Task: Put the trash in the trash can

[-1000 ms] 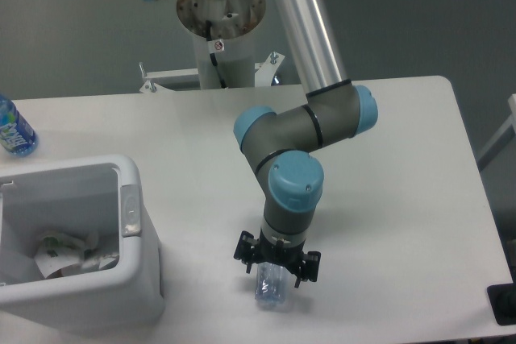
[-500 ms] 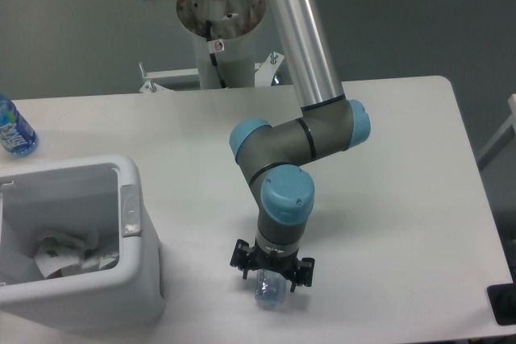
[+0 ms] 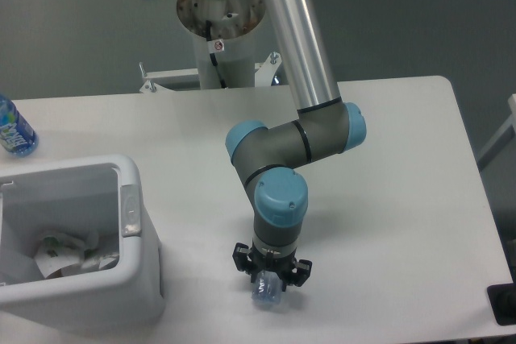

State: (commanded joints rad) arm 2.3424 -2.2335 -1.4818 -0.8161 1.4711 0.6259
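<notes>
The white worktop (image 3: 387, 167) carried a white trash can (image 3: 121, 279) at its front left, a blue-labelled bottle (image 3: 12, 130) at its far left edge, and a flattened clear bottle (image 3: 266, 294) near the front middle.

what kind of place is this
Probably a robotics lab: an arm on a pedestal base works over a plain white table holding just a white bin and plastic bottles.

I note a white trash can (image 3: 141, 275) with grey latch (image 3: 130, 210), clear bluish bottle (image 3: 266, 294), white crumpled wrapper (image 3: 64, 252).
</notes>
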